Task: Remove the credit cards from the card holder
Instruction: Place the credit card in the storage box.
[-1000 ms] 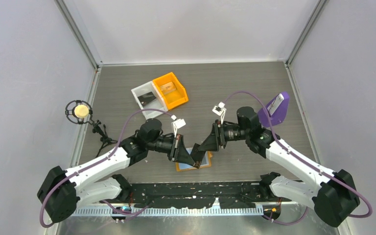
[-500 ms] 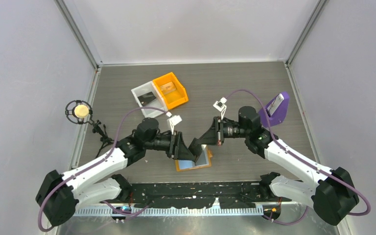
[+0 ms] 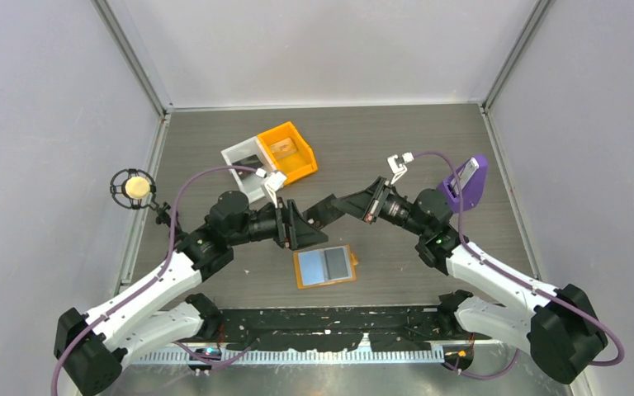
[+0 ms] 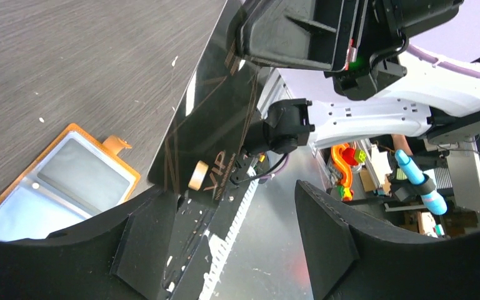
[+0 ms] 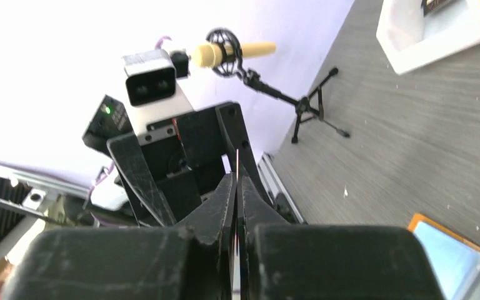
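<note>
The card holder (image 3: 324, 266) lies open and flat on the table, orange with one light blue panel and one grey panel; it also shows in the left wrist view (image 4: 69, 181) and the right wrist view (image 5: 456, 256). My right gripper (image 3: 328, 208) is shut on a black credit card (image 4: 212, 137) marked VIP, held in the air above the table. In the right wrist view the card (image 5: 238, 159) shows edge-on, sticking out past the closed fingertips of the right gripper (image 5: 237, 182). My left gripper (image 3: 299, 230) stands open with its fingers either side of the card's free end (image 4: 231, 190), not pinching it.
An orange bin (image 3: 286, 152) and a white bin (image 3: 246, 165) sit at the back left. A purple wedge stand (image 3: 465, 183) is at the right. A microphone on a small tripod (image 3: 136, 186) stands at the left edge.
The left gripper opened and let go of the black card while the right gripper shut on it. Both grippers rose and moved away from the card holder, now uncovered.
</note>
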You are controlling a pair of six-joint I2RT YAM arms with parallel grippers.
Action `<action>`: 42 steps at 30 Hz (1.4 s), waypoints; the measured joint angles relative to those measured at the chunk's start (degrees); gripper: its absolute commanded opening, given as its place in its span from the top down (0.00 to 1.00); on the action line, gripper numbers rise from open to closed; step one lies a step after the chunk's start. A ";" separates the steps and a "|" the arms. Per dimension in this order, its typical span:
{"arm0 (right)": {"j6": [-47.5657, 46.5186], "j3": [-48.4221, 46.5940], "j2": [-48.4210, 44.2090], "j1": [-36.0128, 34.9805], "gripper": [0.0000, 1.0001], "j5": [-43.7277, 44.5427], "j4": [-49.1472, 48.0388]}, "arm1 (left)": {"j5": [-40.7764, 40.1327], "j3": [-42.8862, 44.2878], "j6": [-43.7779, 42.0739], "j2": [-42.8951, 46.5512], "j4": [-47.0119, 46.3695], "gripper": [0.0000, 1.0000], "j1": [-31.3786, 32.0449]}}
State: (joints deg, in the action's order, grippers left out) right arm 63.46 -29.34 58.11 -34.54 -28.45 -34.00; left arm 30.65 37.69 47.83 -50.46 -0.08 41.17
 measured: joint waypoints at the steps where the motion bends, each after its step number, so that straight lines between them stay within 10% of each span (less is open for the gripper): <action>1: 0.74 0.20 0.00 0.00 0.95 1.09 -0.83 | -0.33 -0.09 0.24 0.00 -0.46 0.28 0.00; 13: 6.80 4.09 -0.31 0.00 0.95 9.01 -6.75 | -6.71 -1.53 4.94 1.07 -4.74 0.40 0.00; 33: 10.45 8.85 -1.81 0.57 0.92 10.45 -11.80 | -14.14 -3.89 11.45 2.38 -7.76 1.00 -0.07; 42: 10.82 11.43 -1.64 1.57 0.62 10.60 -12.33 | -14.16 -3.87 12.11 1.20 -8.46 1.00 -0.57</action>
State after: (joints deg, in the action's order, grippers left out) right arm 74.28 -17.91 56.47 -32.97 -17.85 -46.33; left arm 16.49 33.82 59.94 -49.25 -8.54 40.60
